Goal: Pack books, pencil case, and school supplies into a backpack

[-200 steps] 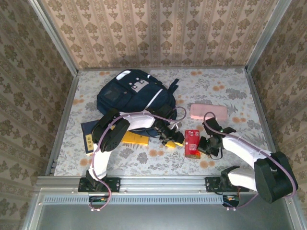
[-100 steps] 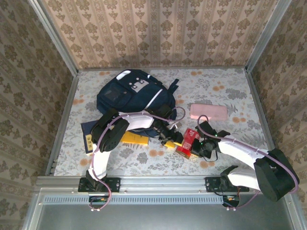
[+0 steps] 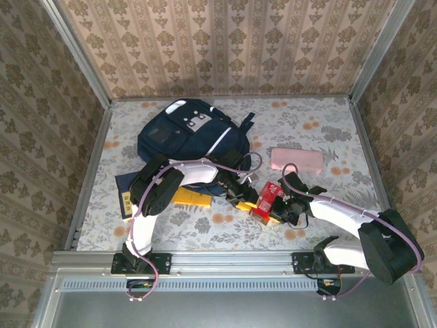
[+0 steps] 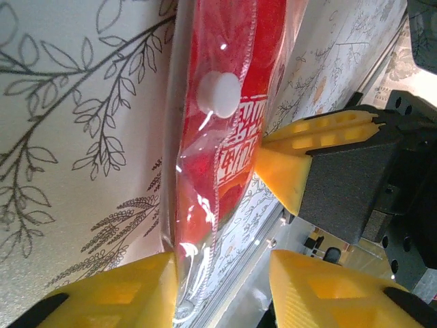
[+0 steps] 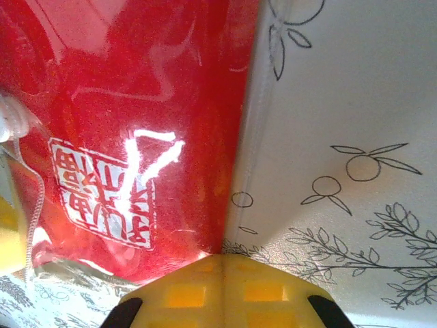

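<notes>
The red pack in its clear sleeve stands tilted on edge on the flowered table, between my two grippers. My left gripper is open around the pack's lower end. One yellow finger touches the sleeve, and a gap remains at the other finger. My right gripper is shut, its joined tips pressed against the pack's edge from the right. The navy backpack lies at the back left. A yellow book and a navy book lie beneath my left arm.
A pink oblong box lies to the right of the backpack, behind my right gripper. The metal rail runs along the near edge. Patterned walls close the table on three sides.
My right gripper pushed the red pack leftward and tipped it up on edge against my left gripper. The left jaws narrowed around it.
</notes>
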`<state>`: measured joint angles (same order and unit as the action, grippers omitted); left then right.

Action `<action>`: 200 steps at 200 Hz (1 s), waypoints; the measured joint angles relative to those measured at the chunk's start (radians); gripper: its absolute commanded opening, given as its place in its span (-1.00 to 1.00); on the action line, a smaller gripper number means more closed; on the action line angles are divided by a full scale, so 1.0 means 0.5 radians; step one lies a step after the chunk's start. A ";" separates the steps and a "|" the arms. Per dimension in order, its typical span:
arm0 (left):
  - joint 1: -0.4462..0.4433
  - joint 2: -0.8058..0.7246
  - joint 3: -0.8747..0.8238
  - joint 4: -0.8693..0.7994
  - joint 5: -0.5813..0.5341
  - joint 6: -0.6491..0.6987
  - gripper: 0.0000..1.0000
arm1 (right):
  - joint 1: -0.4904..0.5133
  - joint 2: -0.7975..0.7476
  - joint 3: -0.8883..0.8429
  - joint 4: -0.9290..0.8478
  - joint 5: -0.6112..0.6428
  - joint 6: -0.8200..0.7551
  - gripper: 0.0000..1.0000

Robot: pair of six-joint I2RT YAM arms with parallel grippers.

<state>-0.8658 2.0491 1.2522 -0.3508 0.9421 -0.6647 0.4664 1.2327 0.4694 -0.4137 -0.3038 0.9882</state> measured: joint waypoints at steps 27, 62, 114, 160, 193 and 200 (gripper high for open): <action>0.008 0.004 0.000 0.023 0.049 -0.034 -0.47 | -0.005 0.004 0.000 0.002 -0.004 0.014 -1.00; 0.007 0.022 -0.006 0.100 0.118 -0.106 -0.13 | -0.021 0.011 -0.001 0.009 -0.027 0.022 -1.00; 0.005 0.114 0.056 0.054 0.139 -0.064 -0.28 | -0.031 0.018 -0.002 0.014 -0.040 0.022 -1.00; -0.006 0.192 0.264 -0.334 -0.078 0.163 -1.00 | -0.043 0.010 -0.013 0.027 -0.053 0.022 -1.00; -0.035 0.218 0.397 -0.558 -0.241 0.289 -1.00 | -0.043 0.006 -0.014 0.037 -0.054 0.021 -1.00; -0.040 0.218 0.412 -0.591 -0.269 0.309 -1.00 | -0.046 0.002 -0.014 0.042 -0.056 0.021 -1.00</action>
<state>-0.8860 2.1582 1.4582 -0.6460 0.8074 -0.5102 0.4435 1.2339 0.4622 -0.3927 -0.3317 0.9985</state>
